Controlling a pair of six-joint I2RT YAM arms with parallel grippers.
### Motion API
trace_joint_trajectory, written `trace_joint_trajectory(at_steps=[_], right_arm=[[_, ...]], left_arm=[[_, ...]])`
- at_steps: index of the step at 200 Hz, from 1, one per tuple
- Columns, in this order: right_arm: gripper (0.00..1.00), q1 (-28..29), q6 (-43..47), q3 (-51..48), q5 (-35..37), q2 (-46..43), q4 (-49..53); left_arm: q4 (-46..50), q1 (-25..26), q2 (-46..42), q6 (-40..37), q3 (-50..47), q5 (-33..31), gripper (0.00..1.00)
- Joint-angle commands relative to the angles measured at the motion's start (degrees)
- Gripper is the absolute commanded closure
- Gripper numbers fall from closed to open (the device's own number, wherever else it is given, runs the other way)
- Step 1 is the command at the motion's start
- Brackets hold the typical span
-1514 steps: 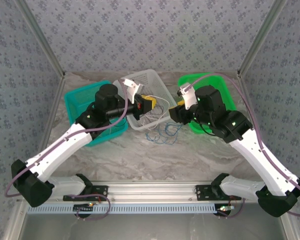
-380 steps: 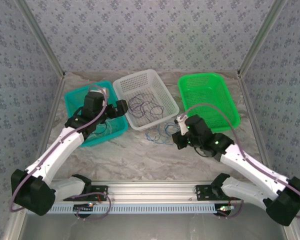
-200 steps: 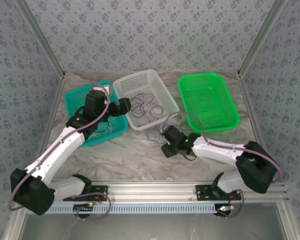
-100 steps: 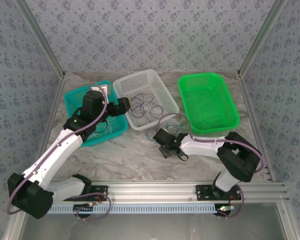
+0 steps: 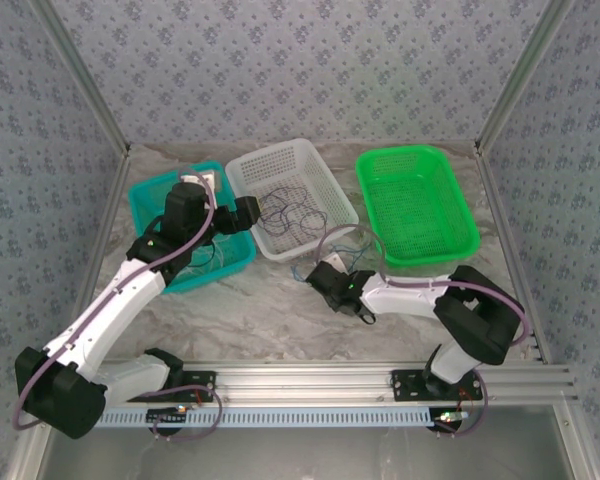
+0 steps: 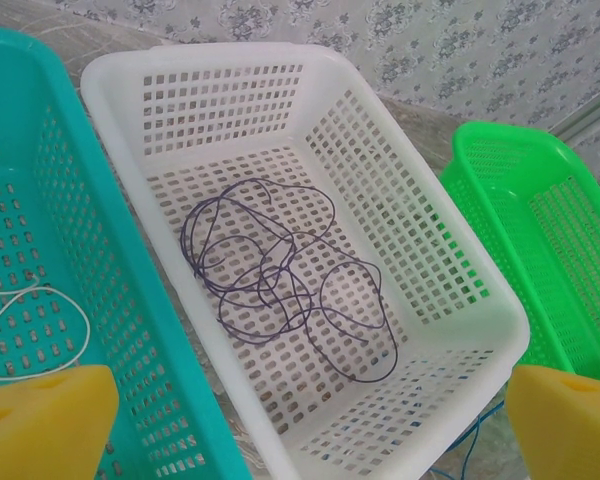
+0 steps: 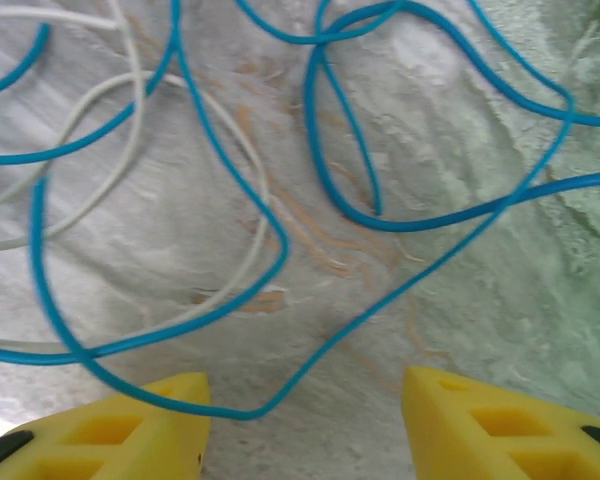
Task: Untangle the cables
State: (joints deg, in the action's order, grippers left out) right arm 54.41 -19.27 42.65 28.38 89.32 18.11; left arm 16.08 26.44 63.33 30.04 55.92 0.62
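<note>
A marbled worktop (image 5: pixel 260 320) holds three plastic baskets in a row. At the left is a teal basket (image 5: pixel 140 215) with a thin whitish cable (image 6: pixel 40 300) curling across its floor.

The left end effector (image 6: pixel 305 425) hovers over the edge where the teal basket meets the white basket (image 5: pixel 280 150). Its yellow fingers (image 6: pixel 45 420) stand wide apart at the two bottom corners of the left wrist view, holding nothing.

In the white basket, the middle one, a dark purple cable (image 6: pixel 280 280) lies in loose overlapping loops on the perforated floor.

In front of the white basket, the right end effector (image 7: pixel 305 400) sits low over the worktop. Its fingers are partly apart, with a gap between them. A blue cable (image 7: pixel 420 224) sprawls in crossing loops on the stone, tangled over a white cable (image 7: pixel 135 110). One blue loop dips into the gap between the fingers. It appears unclamped, though contact is hard to judge this close.

At the right is a green basket (image 5: pixel 410 152).
</note>
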Motion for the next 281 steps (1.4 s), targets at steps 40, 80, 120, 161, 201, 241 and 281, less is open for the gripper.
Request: trace_joint_trajectory(at_steps=[40,80,120,161,201,241,281], right_arm=[[0.42,-2.52,5.57,0.39,-1.93,1.57,-4.95],[0.51,-5.51,7.81,1.64,-7.28,6.9,-7.54],[0.9,-6.44,8.89,0.46,-10.69,4.5,-8.47],[0.98,-6.37,8.82,-1.62,-16.86,-10.66,-1.58],[0.98,-9.59,8.81,1.28,-26.74,-25.39,10.49],[0.98,-16.35,9.24,6.92,-35.26,-33.97,18.27],[0.97,-22.69,7.08,16.03,-45.1,-37.15,17.53]], left_arm=[[-3.09,0.63,-0.75,0.46,-0.38,0.52,0.01],[-2.81,0.72,-1.5,0.54,-0.46,0.44,0.01],[-2.64,0.72,-1.98,0.37,-0.42,0.11,0.01],[-2.53,0.94,-1.63,-0.15,-0.65,0.17,0.01],[-3.89,2.08,-0.06,-0.92,-0.49,0.98,0.01],[-4.86,5.92,3.03,-4.03,1.95,1.81,0.01],[-10.41,11.48,7.42,-8.49,3.53,8.16,0.01]])
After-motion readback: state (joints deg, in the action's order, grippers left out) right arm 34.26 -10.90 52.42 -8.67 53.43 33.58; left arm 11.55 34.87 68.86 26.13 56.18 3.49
